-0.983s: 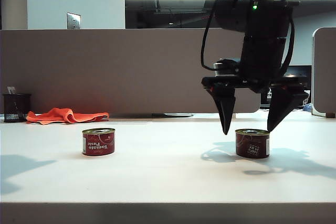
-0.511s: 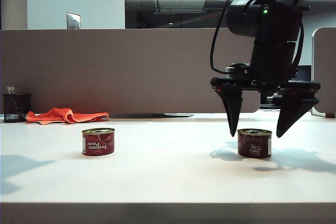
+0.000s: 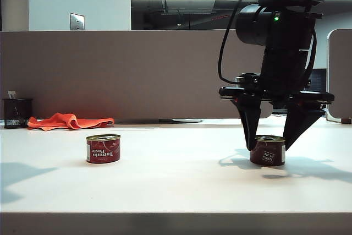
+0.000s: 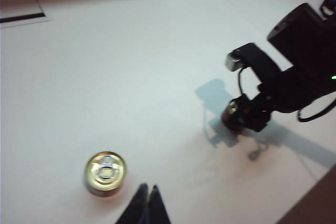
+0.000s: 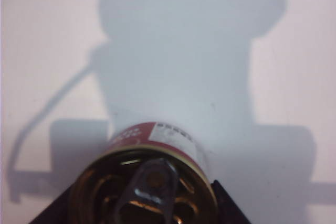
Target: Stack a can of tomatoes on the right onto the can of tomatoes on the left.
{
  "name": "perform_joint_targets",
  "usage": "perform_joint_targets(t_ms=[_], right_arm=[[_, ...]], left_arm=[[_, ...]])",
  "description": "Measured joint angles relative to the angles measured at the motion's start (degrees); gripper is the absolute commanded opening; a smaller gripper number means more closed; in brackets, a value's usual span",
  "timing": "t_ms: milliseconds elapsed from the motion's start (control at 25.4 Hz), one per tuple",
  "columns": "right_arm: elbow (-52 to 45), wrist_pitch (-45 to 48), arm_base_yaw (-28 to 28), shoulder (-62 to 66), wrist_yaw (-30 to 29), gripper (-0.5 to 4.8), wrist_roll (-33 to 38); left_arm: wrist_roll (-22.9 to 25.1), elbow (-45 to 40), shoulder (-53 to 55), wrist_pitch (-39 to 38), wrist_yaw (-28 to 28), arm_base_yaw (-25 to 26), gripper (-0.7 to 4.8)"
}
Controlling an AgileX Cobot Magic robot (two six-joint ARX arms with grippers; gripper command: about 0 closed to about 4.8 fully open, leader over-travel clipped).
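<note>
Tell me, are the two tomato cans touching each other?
Apart. The exterior view shows bare table between the left can and the right can.

The left can [image 3: 103,148] bears "Tomato Paste" in white on red (upside down); the label on the right can [image 3: 268,151] is too small to read.
</note>
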Motion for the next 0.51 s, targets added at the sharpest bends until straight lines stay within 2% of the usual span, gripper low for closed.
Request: perform_joint_targets(t_ms=[275,511], right_arm=[[0.0,0.1,0.0,0.0,0.0,2.60,-0.3],[1.7,-0.4,-0.1,0.1,0.1,2.60,-3.0]], left_arm=[[2.6,0.0,-1.2,1.1,-6.8,0.0,-0.05],[7.6,0.0,-2.5,1.9,-10.7,0.0,-0.05]])
